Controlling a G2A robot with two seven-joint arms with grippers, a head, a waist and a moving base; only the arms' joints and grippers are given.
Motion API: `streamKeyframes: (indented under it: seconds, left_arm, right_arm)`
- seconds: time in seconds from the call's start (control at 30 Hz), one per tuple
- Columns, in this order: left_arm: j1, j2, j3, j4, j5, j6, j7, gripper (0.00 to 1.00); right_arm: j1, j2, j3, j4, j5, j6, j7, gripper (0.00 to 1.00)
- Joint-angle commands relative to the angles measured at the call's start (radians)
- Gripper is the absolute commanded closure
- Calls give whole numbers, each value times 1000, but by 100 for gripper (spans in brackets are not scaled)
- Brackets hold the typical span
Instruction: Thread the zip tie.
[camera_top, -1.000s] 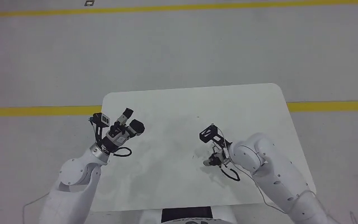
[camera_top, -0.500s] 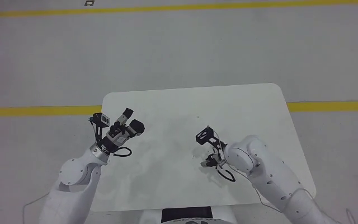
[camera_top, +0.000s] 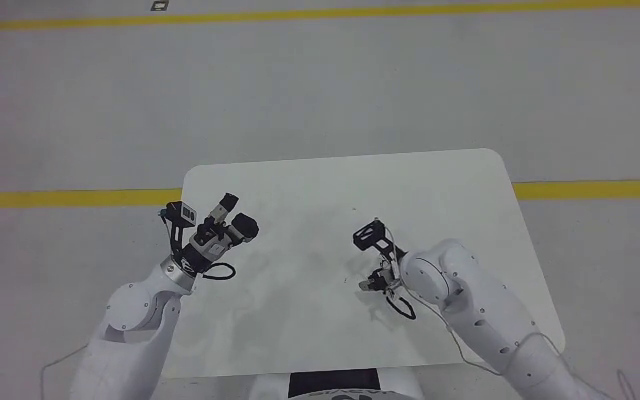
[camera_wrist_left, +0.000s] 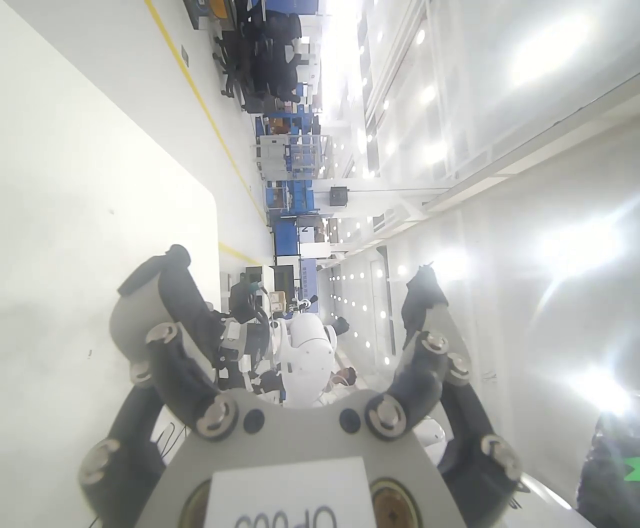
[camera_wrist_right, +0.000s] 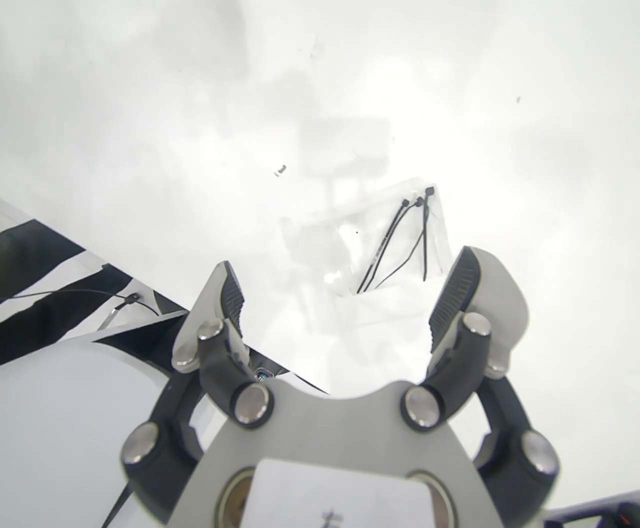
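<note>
The right gripper (camera_wrist_right: 345, 295) stands with jaws spread wide and nothing between them, low over the table (camera_top: 460, 190) in its front-middle part, well in from the right-hand and far edges. Just ahead of its fingertips (camera_wrist_right: 457, 287) a clear bag (camera_wrist_right: 320, 235) lies flat on the white surface; inside it are several black zip ties (camera_wrist_right: 400, 240), heads at the far end and tails towards the gripper. The fingers do not touch the bag. In the right wrist view the table's near edge runs close behind one finger. The left gripper (camera_top: 238, 215) is also open and holds nothing; it sits raised near the table's left edge, and a rounded corner of the table shows beyond it in its own wrist view. A broad stretch of white tabletop separates the two grippers. A yellow floor line (camera_top: 90, 197) runs level with the table on either side.
</note>
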Motion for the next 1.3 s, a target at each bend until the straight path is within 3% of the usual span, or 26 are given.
streamKeyframes:
  seconds: [0.0,0.37,1.27]
  left_arm:
    - [0,0,0,0,0,0,0,0]
    - [0,0,0,0,0,0,0,0]
    - [0,0,0,0,0,0,0,0]
  right_arm:
    - [-1,0,4,-7,2,32,29,0]
    - [7,12,-13,-7,63,116,33,0]
    - [-8,9,-17,27,64,105,-57,0]
